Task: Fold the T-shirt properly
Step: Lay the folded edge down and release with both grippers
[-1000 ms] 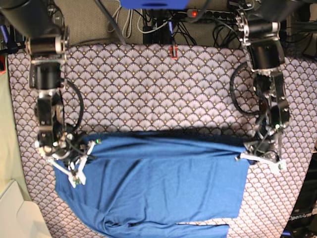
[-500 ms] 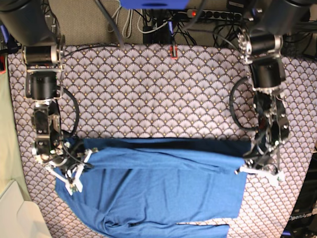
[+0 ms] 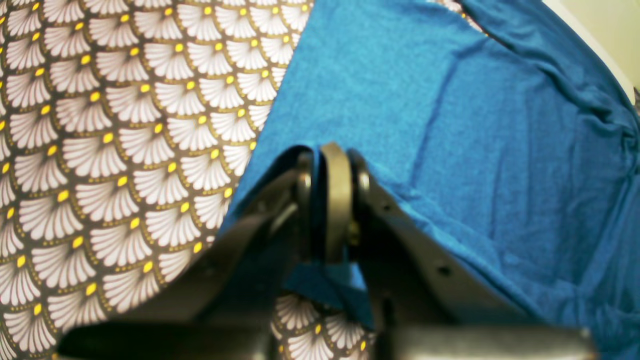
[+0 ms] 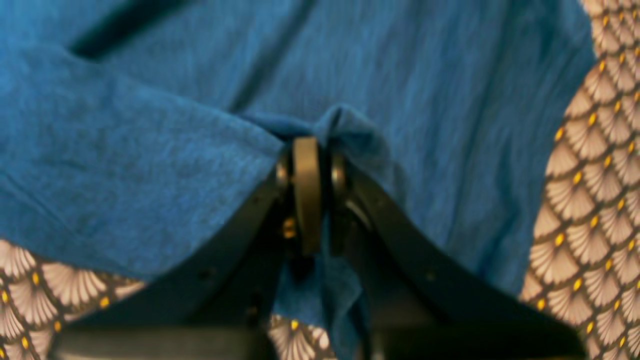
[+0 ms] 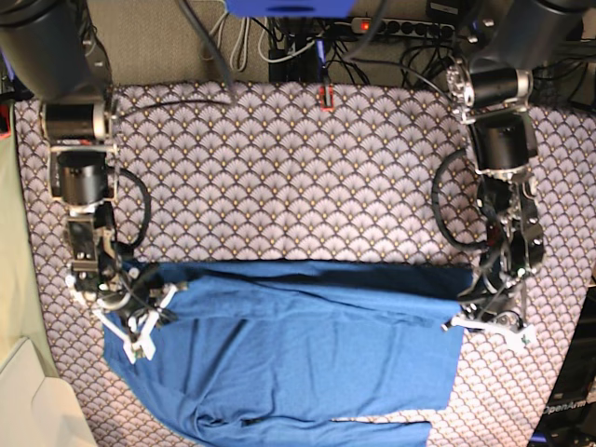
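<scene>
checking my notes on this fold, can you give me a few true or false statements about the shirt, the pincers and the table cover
1. Both pincers are shut on the T-shirt. True: the left pincer and the right pincer each pinch blue fabric.
2. The shirt carries a large white print. False: it is plain blue.
3. The tablecloth has a fan-scale pattern with yellow dots. True.
4. The shirt lies bunched in one ball at the table's centre. False: it is stretched wide between the two arms, near the front edge.
5. The left pincer holds the shirt at a corner by bare cloth. True in the left wrist view.
</scene>
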Tool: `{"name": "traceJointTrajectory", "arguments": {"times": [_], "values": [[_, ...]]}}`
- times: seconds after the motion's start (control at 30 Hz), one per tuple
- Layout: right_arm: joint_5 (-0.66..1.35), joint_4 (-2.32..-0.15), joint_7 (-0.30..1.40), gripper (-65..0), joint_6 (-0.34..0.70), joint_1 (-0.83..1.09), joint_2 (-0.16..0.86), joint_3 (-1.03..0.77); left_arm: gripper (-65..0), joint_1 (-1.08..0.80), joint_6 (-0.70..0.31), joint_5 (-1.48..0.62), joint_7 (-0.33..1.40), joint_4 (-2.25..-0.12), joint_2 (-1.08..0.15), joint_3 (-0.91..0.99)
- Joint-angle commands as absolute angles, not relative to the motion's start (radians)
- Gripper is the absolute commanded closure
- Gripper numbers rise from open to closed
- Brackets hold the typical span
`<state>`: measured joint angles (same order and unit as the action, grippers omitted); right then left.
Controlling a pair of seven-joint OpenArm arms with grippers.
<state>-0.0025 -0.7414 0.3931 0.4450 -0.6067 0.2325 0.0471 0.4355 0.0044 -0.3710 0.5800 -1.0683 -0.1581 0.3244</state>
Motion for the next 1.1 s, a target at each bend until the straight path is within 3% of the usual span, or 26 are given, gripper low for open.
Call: {"name": "traceJointTrajectory", "arguments": {"times": [0.0,0.5,0.57,0.73,0.9,1.07], "values": [[0.005,-0.757,0.367,0.0,0.441,-0.641,0.242,0.044,-0.3,0.466,0.001,-0.375,0.559,-1.086,-0.170,0.325],[0.005,-0.754,0.338,-0.2,0.440,-0.634,0.246,0.042,-1.6,0.461,0.001,-0.374,0.567,-1.084,-0.171,0.325],[0.005,-0.754,0.338,-3.8,0.440,-0.634,0.246,0.042,-5.7,0.461,0.002,-0.374,0.567,-1.084,-0.185,0.325],[0.005,-0.754,0.340,-20.7,0.438,-0.633,0.248,0.042,-20.7,0.461,0.002,-0.372,0.568,-1.081,-0.194,0.323],[0.005,-0.754,0.341,-35.4,0.438,-0.627,0.260,0.042,-23.0,0.463,0.001,-0.374,0.568,-1.018,-0.217,0.323],[0.005,-0.762,0.352,-38.9,0.438,-0.611,0.289,0.038,-23.0,0.461,0.001,-0.381,0.568,-1.009,-0.236,0.323]]}}
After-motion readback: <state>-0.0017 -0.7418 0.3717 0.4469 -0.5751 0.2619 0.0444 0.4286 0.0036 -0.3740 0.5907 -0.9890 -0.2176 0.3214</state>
